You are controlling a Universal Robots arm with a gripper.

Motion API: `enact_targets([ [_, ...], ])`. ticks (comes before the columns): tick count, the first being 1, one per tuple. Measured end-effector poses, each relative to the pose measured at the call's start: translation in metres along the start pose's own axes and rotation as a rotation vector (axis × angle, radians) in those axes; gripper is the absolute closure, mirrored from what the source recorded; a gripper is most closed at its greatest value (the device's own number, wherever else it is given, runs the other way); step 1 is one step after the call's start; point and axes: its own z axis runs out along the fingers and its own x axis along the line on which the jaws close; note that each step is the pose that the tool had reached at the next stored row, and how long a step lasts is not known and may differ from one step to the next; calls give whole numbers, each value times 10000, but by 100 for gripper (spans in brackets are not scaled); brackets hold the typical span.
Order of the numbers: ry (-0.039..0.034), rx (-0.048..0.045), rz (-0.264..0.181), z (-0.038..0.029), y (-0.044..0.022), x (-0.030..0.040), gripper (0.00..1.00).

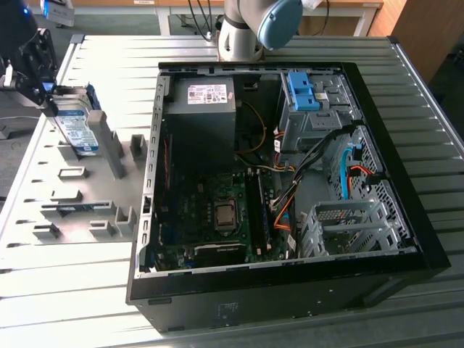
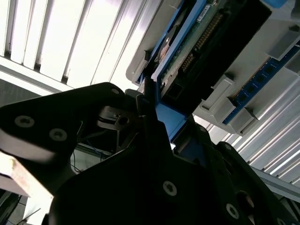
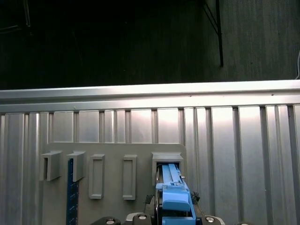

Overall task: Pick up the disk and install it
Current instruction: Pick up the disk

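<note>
Disk (image 1: 75, 125): silver drive with blue rails, standing on edge and tilted, at the grey holder plate (image 1: 87, 196) on the exterior view's left.
Gripper (image 1: 54, 101): fingers (image 2: 151, 112) clamped on the disk's blue rail, seen in the second wrist view.
Step, as judged: pick-up, grasp made. Whether the lower end is free of its slot cannot be told.
Counter (image 1: 72, 290): slatted metal.
Computer case (image 1: 290, 297): open, right beside the holder plate, with a drive cage (image 1: 348, 228) inside.
Next move, as judged, calls for a straight lift clear of the holder's posts and clearance over the case wall.
</note>
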Motion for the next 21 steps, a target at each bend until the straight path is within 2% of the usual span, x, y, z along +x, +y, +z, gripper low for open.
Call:
enact_targets([
  [7, 3, -2, -211, 0, 0, 0, 63],
  [21, 16, 0, -33, 0, 0, 0, 63],
])
